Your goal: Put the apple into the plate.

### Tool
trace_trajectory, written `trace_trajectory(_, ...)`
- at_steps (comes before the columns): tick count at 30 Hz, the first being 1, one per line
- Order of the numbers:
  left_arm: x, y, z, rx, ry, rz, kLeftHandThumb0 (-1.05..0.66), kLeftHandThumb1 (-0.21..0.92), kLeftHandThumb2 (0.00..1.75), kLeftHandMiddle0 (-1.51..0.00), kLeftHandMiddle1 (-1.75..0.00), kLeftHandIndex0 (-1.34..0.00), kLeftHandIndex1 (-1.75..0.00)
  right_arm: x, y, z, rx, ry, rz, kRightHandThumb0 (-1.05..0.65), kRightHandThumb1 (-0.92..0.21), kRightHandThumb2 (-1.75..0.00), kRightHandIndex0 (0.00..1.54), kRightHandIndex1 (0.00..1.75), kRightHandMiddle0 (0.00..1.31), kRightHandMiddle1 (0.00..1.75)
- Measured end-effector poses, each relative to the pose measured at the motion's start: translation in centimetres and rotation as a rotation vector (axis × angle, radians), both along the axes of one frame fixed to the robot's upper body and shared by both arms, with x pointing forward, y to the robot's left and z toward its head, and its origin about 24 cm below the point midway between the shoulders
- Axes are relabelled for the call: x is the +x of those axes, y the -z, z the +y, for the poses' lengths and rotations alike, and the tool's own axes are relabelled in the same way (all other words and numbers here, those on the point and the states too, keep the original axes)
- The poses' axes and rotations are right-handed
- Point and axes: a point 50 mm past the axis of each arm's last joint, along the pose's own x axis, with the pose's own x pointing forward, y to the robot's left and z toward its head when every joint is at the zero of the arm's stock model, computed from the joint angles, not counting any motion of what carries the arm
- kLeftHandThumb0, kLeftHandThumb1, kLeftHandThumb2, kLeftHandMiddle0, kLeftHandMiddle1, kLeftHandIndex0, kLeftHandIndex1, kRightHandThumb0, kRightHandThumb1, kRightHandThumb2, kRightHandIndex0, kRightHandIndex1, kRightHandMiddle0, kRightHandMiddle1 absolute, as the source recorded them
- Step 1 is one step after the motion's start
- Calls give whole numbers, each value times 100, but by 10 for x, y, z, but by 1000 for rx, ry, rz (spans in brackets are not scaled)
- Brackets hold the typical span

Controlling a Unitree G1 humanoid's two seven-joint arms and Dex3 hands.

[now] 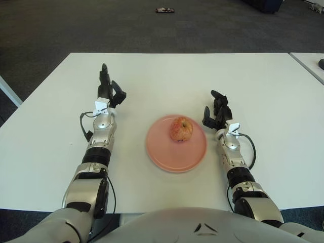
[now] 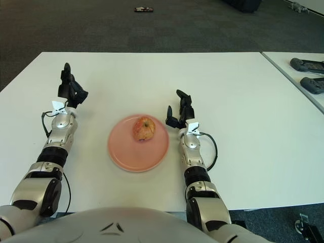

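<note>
I see the apple (image 1: 181, 129) sitting on the plate (image 1: 172, 157). My left hand (image 1: 107, 91), well left of it, is spread and empty; my right hand (image 1: 216, 112), just right, hangs relaxed, holding nothing.

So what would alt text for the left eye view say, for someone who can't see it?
An apple sits on a pink plate at the middle of a white table. The robot's left hand is to the plate's left, open and empty; its right hand is beside the plate's right edge, holding nothing.
</note>
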Motion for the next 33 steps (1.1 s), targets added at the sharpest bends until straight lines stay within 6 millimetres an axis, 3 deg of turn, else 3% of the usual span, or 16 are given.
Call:
trace_trajectory(13,-18,28,-13,-26,-28,33,-105,92,122,0,0,0,-7,-1,0,0,-16,1,12,-23,-38,-117,36,2,0,78)
trace_trajectory(33,-32,47,-11,-17,-2,165,-100,92,122,0,0,0,-20,-3,0,1,-17,-6,9,-15,-41,-120,35,1,0,76)
